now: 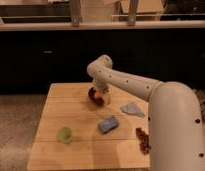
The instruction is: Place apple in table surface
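Observation:
The apple (97, 95) is a small orange-red fruit sitting in the dark bowl (95, 98) at the far middle of the light-wood table surface (71, 110). My gripper (100, 93) hangs from the white arm, reaching down right over the bowl at the apple. The arm's wrist hides the gripper's tips and part of the bowl.
A pale green round object (64, 134) lies near the front left. A blue-grey block (109, 124) sits mid-table, a grey flat piece (133, 109) to the right, and a dark brown lumpy cluster (142, 140) at the right edge. A dark counter wall stands behind the table.

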